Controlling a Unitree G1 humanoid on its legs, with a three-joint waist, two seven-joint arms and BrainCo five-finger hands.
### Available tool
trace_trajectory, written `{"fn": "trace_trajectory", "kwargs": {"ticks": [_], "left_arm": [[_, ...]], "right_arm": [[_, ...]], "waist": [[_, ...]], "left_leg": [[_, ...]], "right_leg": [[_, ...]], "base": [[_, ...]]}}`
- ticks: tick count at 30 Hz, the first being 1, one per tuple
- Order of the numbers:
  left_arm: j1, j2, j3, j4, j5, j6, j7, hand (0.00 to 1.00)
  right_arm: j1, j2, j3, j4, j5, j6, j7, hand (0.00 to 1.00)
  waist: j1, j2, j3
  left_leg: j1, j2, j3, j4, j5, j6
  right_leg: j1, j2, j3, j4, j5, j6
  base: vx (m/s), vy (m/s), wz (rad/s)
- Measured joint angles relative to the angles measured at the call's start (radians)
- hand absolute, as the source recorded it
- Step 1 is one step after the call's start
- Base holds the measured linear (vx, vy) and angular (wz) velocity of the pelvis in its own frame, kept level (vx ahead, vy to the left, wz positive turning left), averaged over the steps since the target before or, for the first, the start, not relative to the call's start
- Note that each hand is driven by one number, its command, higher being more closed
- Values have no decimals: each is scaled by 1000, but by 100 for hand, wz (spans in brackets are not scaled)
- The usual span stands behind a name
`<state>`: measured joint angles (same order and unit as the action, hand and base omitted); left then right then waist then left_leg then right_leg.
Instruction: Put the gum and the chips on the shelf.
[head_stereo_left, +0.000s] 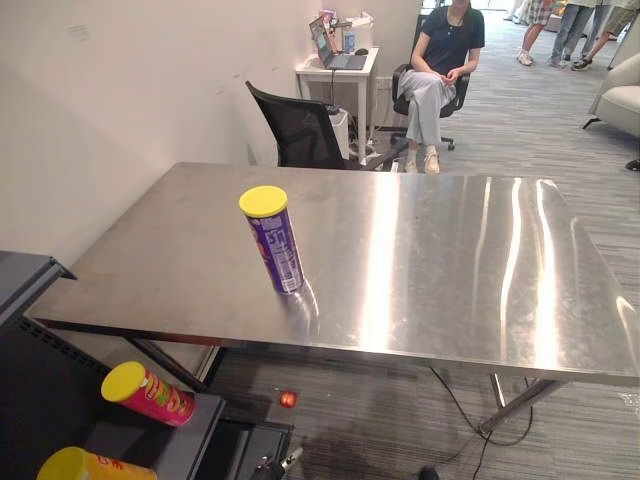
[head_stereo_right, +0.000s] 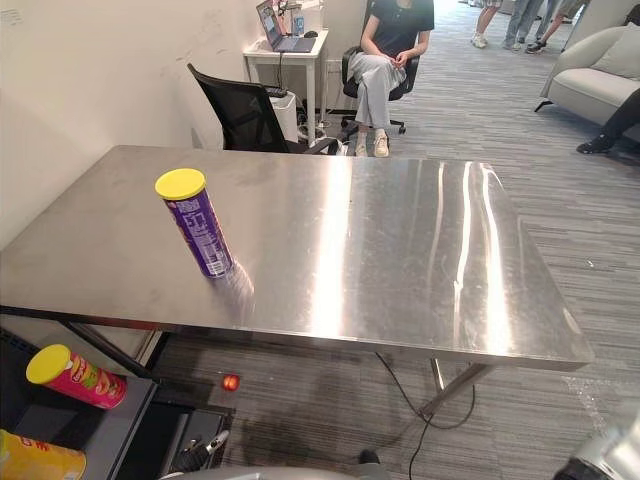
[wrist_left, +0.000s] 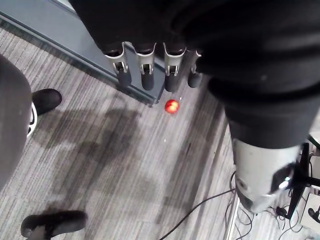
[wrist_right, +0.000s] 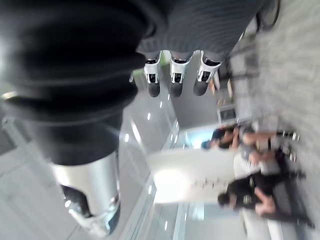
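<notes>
On steel table (head_stereo_left: 450, 260), left of centre: purple chips can (head_stereo_left: 272, 240), yellow lid, upright. Low at left, dark shelf (head_stereo_left: 195, 440) carries red can (head_stereo_left: 148, 393) standing upright; yellow can (head_stereo_left: 95, 467) nearer the camera. Small red ball (head_stereo_left: 288, 399) on floor under table edge. Both hands released and empty: left hand (wrist_left: 147, 75) hangs straight-fingered above floor, right hand (wrist_right: 175, 82) likewise straight-fingered

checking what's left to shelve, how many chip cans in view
3: purple can upright on the table, pink can upright on the shelf, orange can nearer, partly cut off. More may be hidden.
</notes>
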<state>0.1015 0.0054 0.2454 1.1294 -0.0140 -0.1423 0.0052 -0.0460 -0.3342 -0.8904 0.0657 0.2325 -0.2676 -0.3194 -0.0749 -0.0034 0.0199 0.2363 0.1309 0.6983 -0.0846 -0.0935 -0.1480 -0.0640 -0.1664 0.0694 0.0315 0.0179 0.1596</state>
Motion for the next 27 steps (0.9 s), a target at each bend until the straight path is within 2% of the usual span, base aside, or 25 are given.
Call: {"fn": "trace_trajectory", "kwargs": {"ticks": [3,5,8,11,16,18,21,27], "left_arm": [[-2,3,-22,-1,33,0,-12,0],[-6,4,-44,-12,36,0,-13,0],[-6,10,-58,-21,37,0,-19,0],[-6,19,-73,-25,37,-1,-21,0],[-20,36,-81,-27,37,-1,-24,0],[-22,40,-82,-36,37,-1,-23,0],[-30,41,-82,-36,37,-1,-21,0],[-26,43,-85,-56,36,-1,-20,0]], "right_arm": [[24,4,191,-121,-34,1,104,0],[43,22,309,-201,-38,2,195,0],[42,28,433,-219,-30,2,301,0],[39,28,542,-229,4,2,366,0],[1,23,671,-258,14,8,415,0],[-42,12,738,-259,24,15,435,0],[-79,-6,778,-258,39,18,440,0],[-112,-6,830,-220,45,19,438,0]], "waist": [[2,3,1],[26,4,3],[41,3,6],[55,2,20],[56,2,53],[63,-8,65],[79,-8,69],[83,-12,72]], "left_leg": [[-21,-4,-27,1,7,5],[-24,-5,-44,1,13,7],[-24,0,-80,3,15,8],[-37,-1,-103,4,15,9],[-61,0,-166,18,20,15],[-74,5,-193,19,24,17],[-85,5,-225,19,28,21],[-89,5,-264,19,28,21]], "right_leg": [[1,-10,-20,-15,4,6],[4,-11,-34,-17,5,6],[35,-15,-66,-32,5,5],[44,-21,-89,-36,5,5],[65,-34,-143,-50,5,5],[71,-33,-168,-53,5,5],[83,-37,-196,-56,5,5],[107,-41,-240,-59,5,5]], "base": [[-8,-60,28],[7,-43,19],[10,-62,33],[-13,-54,23],[-9,-59,32],[-16,-72,34],[6,-42,31],[12,-29,22]]}}
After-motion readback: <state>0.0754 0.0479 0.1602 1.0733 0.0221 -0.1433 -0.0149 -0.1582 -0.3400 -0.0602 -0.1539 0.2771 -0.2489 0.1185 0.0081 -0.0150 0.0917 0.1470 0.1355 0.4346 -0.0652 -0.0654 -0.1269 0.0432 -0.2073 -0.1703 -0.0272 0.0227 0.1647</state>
